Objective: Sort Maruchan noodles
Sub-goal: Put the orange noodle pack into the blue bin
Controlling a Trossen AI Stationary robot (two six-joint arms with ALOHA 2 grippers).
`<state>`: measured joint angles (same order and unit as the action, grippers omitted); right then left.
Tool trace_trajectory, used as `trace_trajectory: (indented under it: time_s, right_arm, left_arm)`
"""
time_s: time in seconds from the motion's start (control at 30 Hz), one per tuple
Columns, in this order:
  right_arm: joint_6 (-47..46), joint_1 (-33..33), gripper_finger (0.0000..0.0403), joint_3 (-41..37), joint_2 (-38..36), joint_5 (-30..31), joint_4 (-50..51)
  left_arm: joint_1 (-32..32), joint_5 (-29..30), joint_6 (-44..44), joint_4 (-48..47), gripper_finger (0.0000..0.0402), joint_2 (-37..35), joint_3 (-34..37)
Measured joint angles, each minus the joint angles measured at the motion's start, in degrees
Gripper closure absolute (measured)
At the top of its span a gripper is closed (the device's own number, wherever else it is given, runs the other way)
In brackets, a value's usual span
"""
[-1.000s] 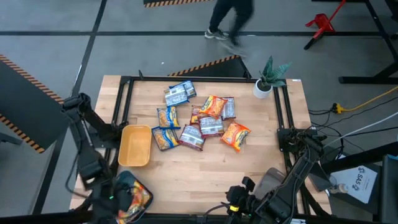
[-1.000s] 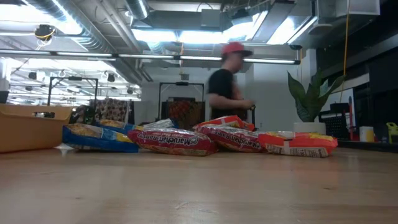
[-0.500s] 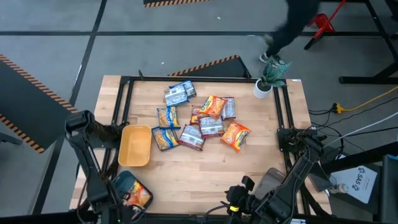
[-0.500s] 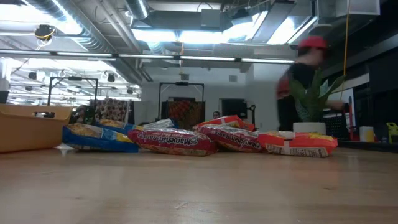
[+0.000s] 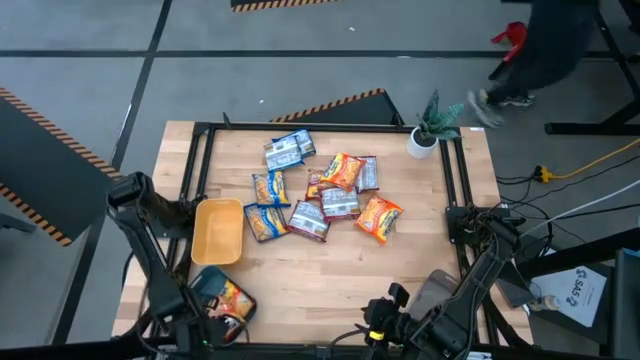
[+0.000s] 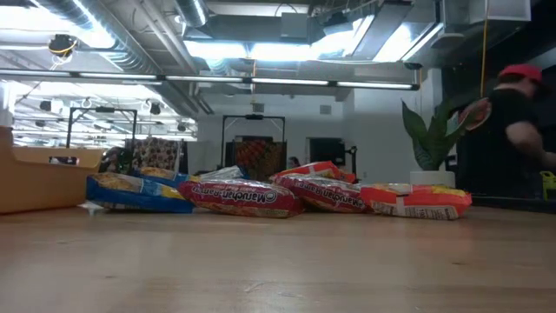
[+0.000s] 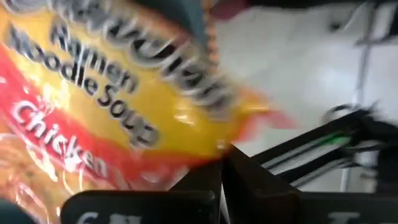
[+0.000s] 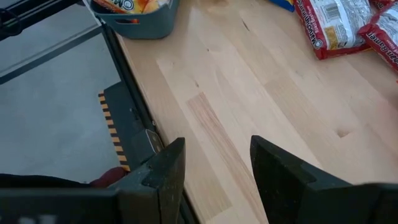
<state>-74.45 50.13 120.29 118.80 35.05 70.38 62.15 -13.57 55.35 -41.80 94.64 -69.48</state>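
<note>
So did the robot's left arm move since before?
Yes. In the high view the left gripper has shifted right along the table's near edge, now below the yellow tray; its orange packet came along.

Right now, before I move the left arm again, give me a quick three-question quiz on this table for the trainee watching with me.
1. True or false: the yellow tray has a noodle packet in it.
2. What lies in the teal tray? A: an orange chicken ramen packet. B: a blue packet. C: nothing.
3. Fill in: the right gripper has ______ between its open fingers.

Key: 1 false; 2 A; 3 nothing.
</note>
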Motion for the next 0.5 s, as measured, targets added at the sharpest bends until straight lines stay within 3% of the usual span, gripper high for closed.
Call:
trace_trajectory:
  time_s: [0.13,0.3,0.4,0.5]
  right_arm:
    - [2.2,-0.3,0.0237,0.0,0.1,2.8,-0.2]
    - [24.5,-5.8,0.0237,0.1,3.3,6.3,-6.9]
    - [47.5,-11.3,0.0237,0.0,6.2,-0.7,-23.5]
    - [65.3,-16.0,0.0237,0.1,9.8,-15.1,-42.7]
  left_arm:
    - [0.2,8.6,3.4,-5.0,0.0401,-4.8,-2.3]
    - [0.1,16.1,8.7,-9.5,0.0401,-10.9,-3.0]
    - [0.6,20.6,13.1,-14.6,0.04,-13.4,-3.0]
    - [1.6,25.4,15.5,-17.7,0.04,-15.3,-3.0]
